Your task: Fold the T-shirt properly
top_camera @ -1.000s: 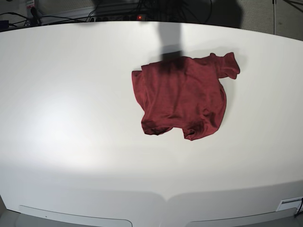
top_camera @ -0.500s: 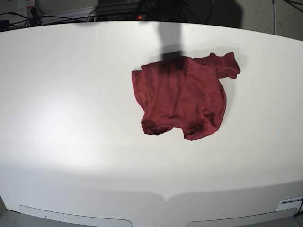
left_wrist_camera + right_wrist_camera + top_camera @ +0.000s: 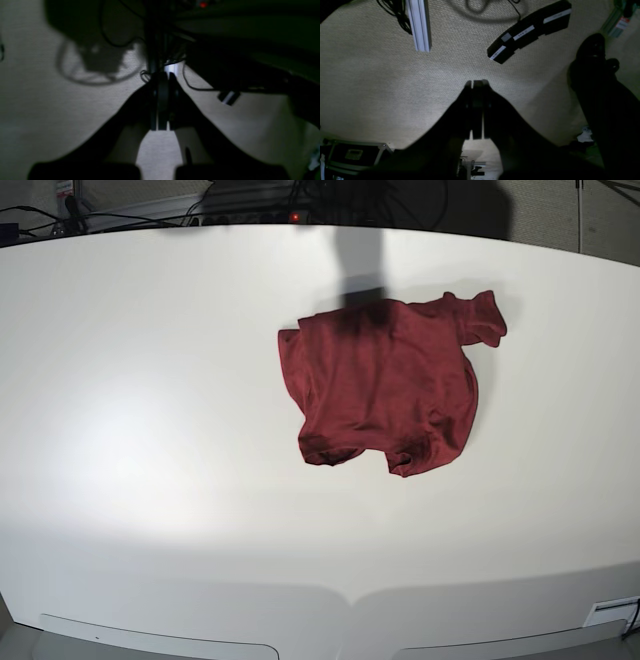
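One T-shirt (image 3: 385,385) lies on the white table (image 3: 150,430), a single dark red heap a little right of centre and toward the far edge in the base view. It is crumpled, not flat: one sleeve pokes out at its far right corner, and the near hem is rolled into two small bunches. A dark shadow falls across its far edge and onto the table behind it. Nothing touches the shirt, and neither arm shows in the base view.

Two grippers appear, one in each wrist view, both away from the table and hanging over a beige woven floor. The left gripper (image 3: 161,100) has its two fingers pressed together with nothing between them; around it the view is dim, with a few dark cables (image 3: 112,42) trailing over the floor. The right gripper (image 3: 477,110) is likewise closed on nothing, its two fingers meeting flat. Beyond it on the floor I count one black power strip (image 3: 530,30) with pale labels, one aluminium rail (image 3: 419,25), and one dark shoe (image 3: 591,50) at the right.
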Available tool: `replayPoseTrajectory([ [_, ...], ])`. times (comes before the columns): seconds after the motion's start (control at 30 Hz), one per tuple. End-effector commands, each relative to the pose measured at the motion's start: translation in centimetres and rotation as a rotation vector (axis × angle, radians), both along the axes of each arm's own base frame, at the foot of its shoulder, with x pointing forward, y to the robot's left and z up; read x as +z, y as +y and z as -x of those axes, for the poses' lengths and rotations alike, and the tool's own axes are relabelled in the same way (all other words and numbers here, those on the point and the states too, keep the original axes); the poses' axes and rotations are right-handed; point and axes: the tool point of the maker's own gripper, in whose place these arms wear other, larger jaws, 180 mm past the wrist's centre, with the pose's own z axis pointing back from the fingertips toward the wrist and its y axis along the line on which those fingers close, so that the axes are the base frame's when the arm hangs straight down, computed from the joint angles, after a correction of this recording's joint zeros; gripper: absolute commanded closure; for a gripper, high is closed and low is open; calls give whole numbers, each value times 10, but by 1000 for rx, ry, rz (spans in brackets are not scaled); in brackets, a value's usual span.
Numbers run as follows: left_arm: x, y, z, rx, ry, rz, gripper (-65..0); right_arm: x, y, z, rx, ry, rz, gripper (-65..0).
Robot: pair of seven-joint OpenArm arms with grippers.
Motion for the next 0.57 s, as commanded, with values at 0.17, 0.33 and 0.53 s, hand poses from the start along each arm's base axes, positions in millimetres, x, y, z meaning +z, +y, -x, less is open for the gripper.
replayPoseTrajectory([
  [0.17, 0, -18, -10, 24, -18, -1, 0, 1, 3, 4, 7, 14, -37, 0],
  [0.33, -1, -18, -9, 22, -5, -1, 0, 0, 10, 0, 10, 13, -74, 0],
  [0.53, 0, -18, -11, 24, -17, -1, 0, -1, 21, -5, 6, 2, -99, 0],
])
